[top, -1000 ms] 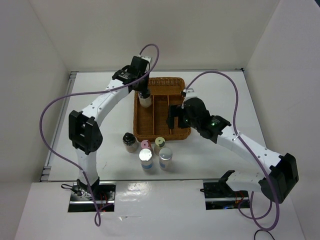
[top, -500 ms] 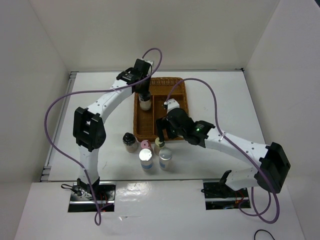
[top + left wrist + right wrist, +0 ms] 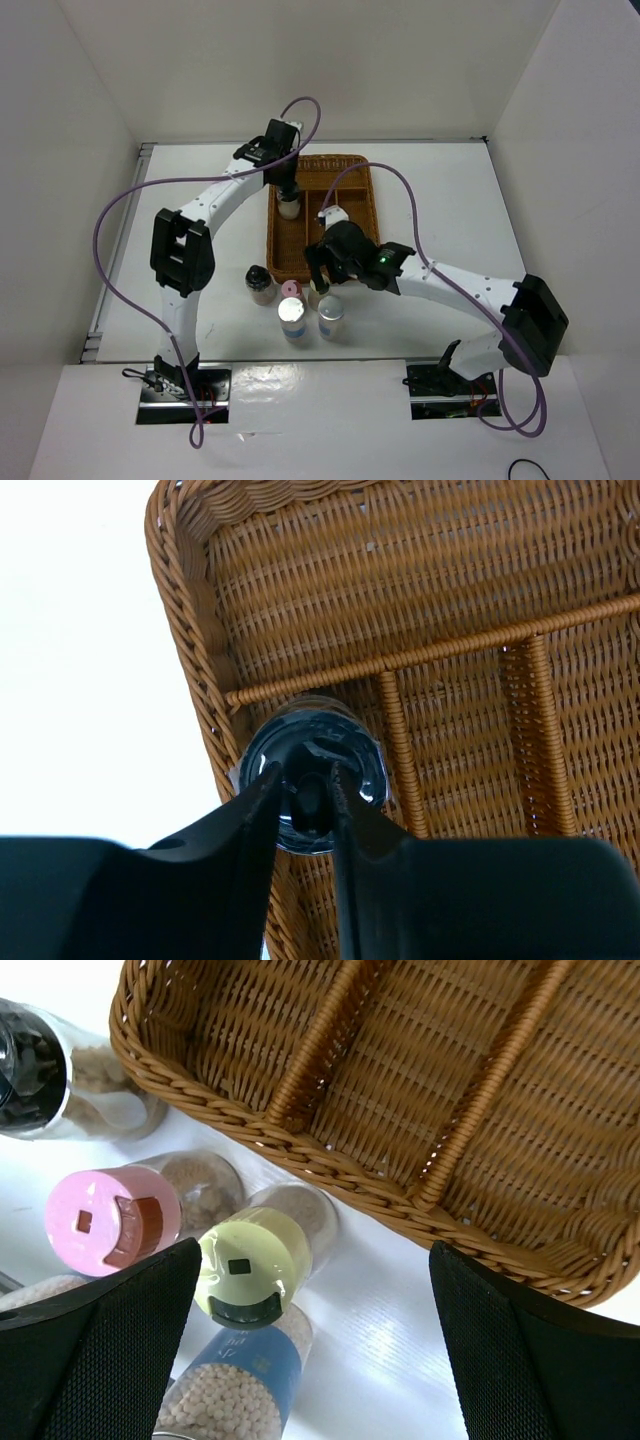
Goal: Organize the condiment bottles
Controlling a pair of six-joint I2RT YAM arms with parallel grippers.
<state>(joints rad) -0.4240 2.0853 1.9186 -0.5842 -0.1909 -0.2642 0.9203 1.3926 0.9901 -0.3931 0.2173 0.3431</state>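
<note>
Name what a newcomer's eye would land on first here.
The brown wicker tray, where the left fingers are letting go of a black-capped jar standing inside by its left wall. Next, the five other shaker jars clustered on the table at the tray's near edge, the right fingers spread wide above the yellow-capped jar.

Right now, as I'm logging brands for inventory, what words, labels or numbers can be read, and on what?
No text reads clearly.
Blue label on the bead-filled jar: faint white print, too blurred to read.
Pink cap, pale yellow cap: no print.
</note>
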